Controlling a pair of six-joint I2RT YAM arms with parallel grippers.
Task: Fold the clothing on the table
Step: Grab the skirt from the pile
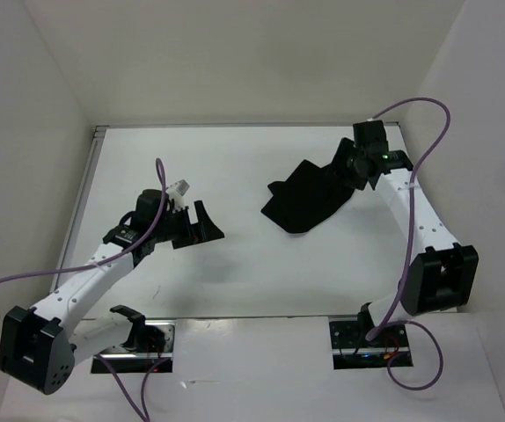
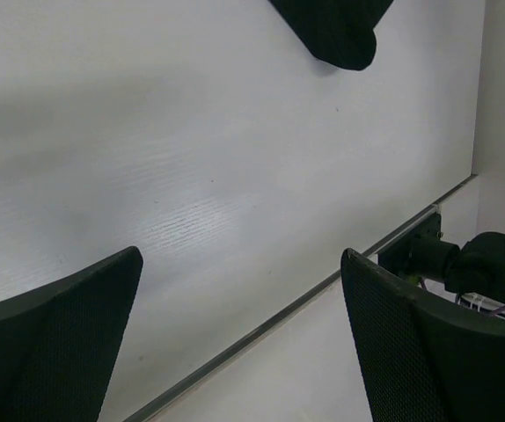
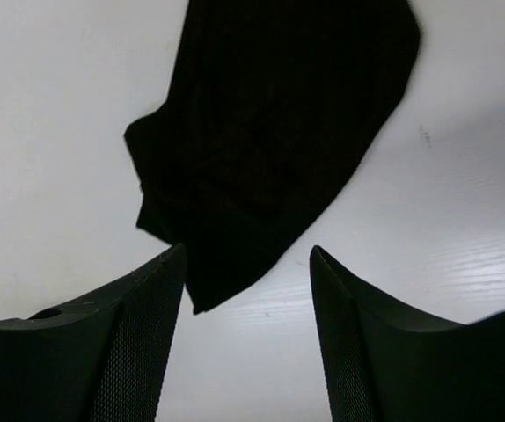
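Top camera showed me the clothing (image 1: 310, 198) rumpled toward the table's (image 1: 235, 272) far right corner, folding seemingly all left to do. The left gripper gaped wide and the right gripper partway, both holding nothing.

Plain matte black clothing (image 1: 310, 198) on glossy white table (image 1: 235, 167); black, mesh-textured left gripper (image 2: 242, 255); white arms (image 1: 85, 286); purple cables (image 1: 430, 119).

Plain white walls (image 1: 32, 97) stand at the left, far and right sides — a white ledge (image 1: 252, 365) runs along the near edge.
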